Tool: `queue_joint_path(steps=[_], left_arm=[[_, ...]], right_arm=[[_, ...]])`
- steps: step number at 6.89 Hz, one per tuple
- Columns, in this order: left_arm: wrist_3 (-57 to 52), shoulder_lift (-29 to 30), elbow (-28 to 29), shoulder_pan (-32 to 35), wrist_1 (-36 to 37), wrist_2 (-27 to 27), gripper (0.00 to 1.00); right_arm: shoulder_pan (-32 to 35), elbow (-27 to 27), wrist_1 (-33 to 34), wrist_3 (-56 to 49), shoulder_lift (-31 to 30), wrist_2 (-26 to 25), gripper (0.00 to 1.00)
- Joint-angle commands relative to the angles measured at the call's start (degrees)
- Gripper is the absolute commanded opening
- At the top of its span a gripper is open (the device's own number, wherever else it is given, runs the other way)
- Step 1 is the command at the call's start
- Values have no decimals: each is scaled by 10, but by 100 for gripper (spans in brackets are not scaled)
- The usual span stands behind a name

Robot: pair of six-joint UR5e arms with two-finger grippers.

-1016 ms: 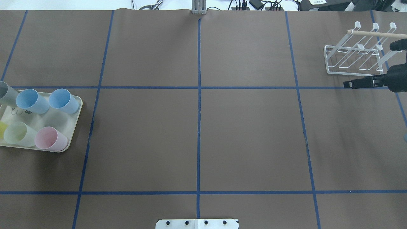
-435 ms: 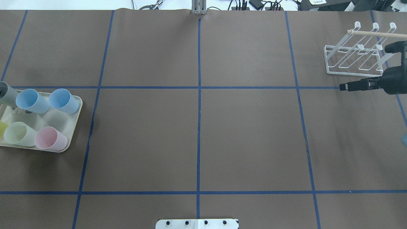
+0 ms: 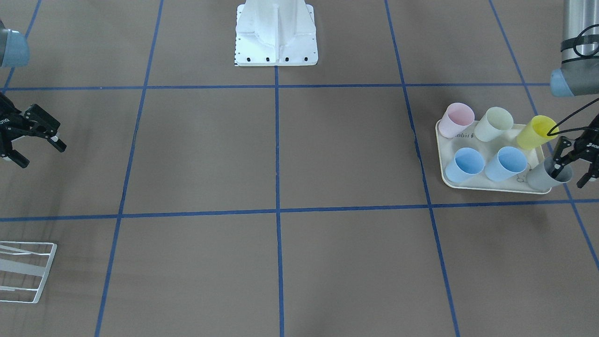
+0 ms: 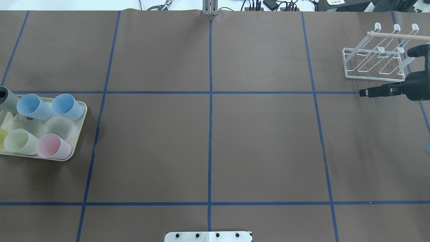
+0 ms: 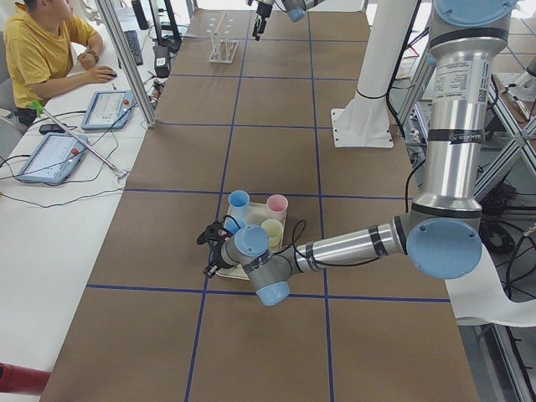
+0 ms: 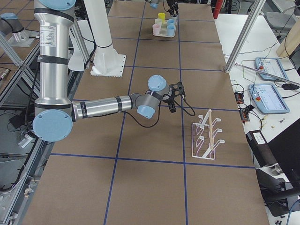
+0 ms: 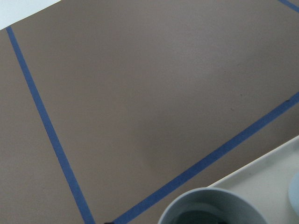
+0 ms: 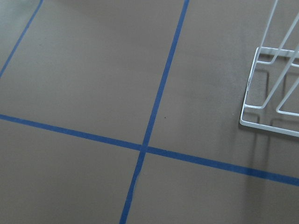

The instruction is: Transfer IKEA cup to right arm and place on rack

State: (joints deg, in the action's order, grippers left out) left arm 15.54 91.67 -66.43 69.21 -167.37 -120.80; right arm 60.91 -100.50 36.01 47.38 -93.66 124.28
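Several plastic cups stand on a cream tray [image 3: 491, 188] at my left side: pink [image 3: 456, 119], pale green [image 3: 496, 122], yellow [image 3: 538, 131], two blue ones and a grey cup [image 3: 543, 178] [image 4: 8, 101]. My left gripper [image 3: 572, 169] is open, with one finger inside the grey cup and the other outside its wall. The left wrist view shows mostly the table, with that cup's rim [image 7: 210, 205] at the bottom. The white wire rack [image 4: 373, 64] [image 3: 23, 271] stands at the far right. My right gripper [image 4: 362, 92] [image 3: 40, 152] hovers open and empty just in front of the rack.
Blue tape lines divide the brown table into squares. The white robot base [image 3: 276, 32] sits at the middle of my side. A wooden rod [image 4: 396, 34] runs along the rack's top. A person [image 5: 42, 50] sits at a side desk with tablets.
A finger of my left gripper has come into the grey cup's mouth. My right gripper has barely moved.
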Motion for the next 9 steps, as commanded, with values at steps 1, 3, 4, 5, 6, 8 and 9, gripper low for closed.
queue_joint_path(steps=[1, 3, 4, 5, 6, 8, 9], left_arm=[[-4, 3, 3, 0, -2, -6, 34], [-4, 0, 1, 0, -15, -8, 18], [-4, -1, -1, 0, -15, -10, 2], [-5, 3, -1, 0, -16, -54, 0], [-16, 4, 0, 7, -16, -107, 0], [-24, 15, -8, 64, -6, -158, 0], [-24, 18, -9, 96, -7, -155, 0]], right_arm=[[0, 0, -4, 0, -2, 0, 100], [0, 0, -5, 0, -2, 1, 100], [0, 0, -6, 0, -2, 3, 100], [-1, 1, -20, 0, -1, 5, 100], [-3, 6, -56, 0, 2, 4, 100], [-4, 7, -108, -1, 10, 3, 100], [-4, 7, -117, -1, 25, 2, 100]])
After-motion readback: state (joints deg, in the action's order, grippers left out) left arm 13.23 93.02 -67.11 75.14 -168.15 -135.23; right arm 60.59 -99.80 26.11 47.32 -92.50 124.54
